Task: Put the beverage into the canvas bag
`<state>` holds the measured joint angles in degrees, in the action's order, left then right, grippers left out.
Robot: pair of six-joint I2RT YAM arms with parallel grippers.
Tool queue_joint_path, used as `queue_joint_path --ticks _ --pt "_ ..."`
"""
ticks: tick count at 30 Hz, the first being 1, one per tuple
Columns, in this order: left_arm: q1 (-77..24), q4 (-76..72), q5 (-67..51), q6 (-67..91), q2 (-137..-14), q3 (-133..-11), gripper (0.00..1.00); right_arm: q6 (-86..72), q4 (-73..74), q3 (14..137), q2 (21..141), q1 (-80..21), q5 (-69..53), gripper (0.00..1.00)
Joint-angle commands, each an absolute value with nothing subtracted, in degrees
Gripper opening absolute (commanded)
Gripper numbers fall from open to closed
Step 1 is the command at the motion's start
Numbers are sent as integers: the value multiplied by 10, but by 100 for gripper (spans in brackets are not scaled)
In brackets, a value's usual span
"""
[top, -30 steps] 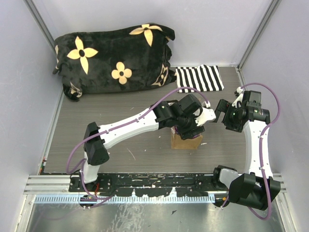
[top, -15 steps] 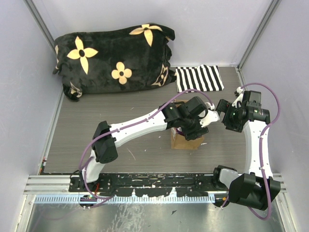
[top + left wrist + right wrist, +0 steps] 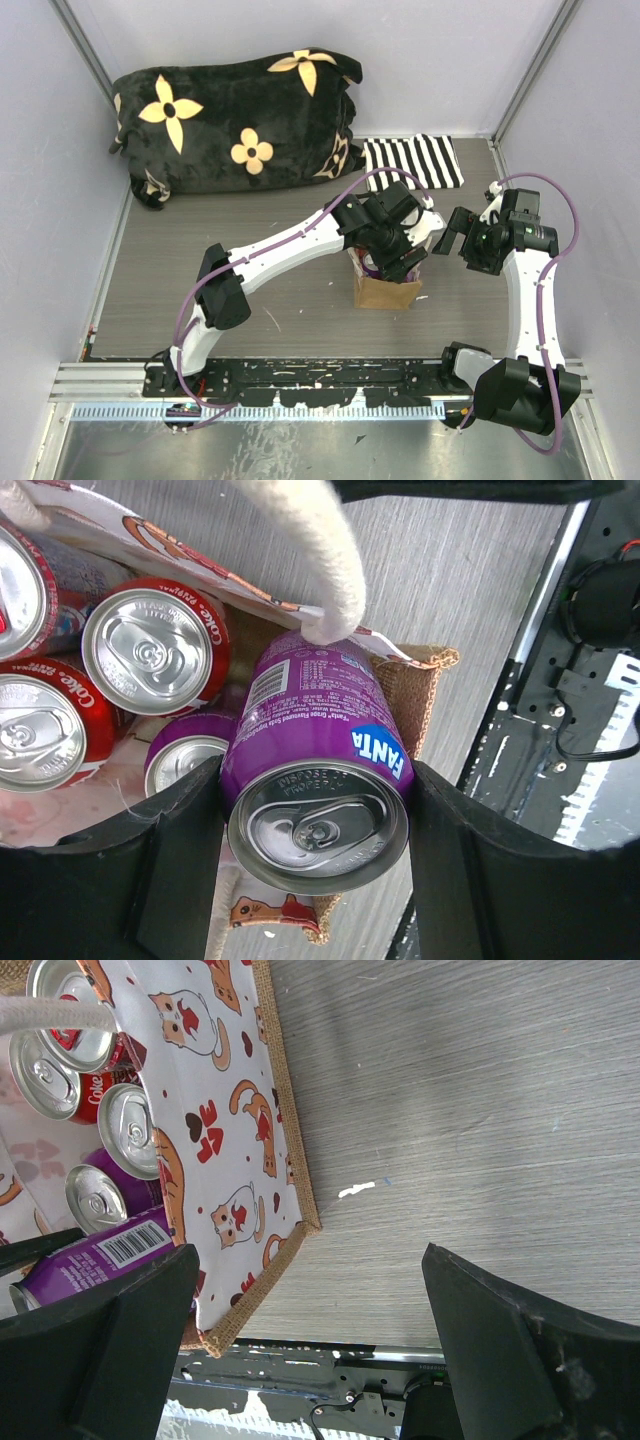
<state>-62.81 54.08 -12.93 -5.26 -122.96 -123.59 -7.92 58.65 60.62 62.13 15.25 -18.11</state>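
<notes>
- The left gripper is clamped on a purple Fanta can, one finger on each side.
- The can hangs tilted over the open mouth of the canvas bag, with its far end under a cream handle.
- The bag stands upright near the table's near edge, right of the middle.
- Inside the bag are Coca-Cola cans and another purple can.
- The right gripper is spread wide and empty, just beside the bag on its right.

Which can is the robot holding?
The purple Fanta can, pinched by the left gripper; red Coke cans and another purple can sit free in the tan canvas bag.
</notes>
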Motion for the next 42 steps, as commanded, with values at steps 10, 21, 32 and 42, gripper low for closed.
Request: queue_joint_path --ticks 10,21,32,42 --pt "-629 578 -162 71 -1242 -1280 0 -81 566 605 615 155 -188 100" --pt "-641 591 -80 96 -1284 -1306 0 -82 564 599 614 155 -190 100" --pt "-668 588 -47 103 -1292 -1295 0 -83 557 591 614 155 -194 100" --pt "-693 582 -25 88 -1294 -1287 1 -83 553 585 614 156 -199 100"
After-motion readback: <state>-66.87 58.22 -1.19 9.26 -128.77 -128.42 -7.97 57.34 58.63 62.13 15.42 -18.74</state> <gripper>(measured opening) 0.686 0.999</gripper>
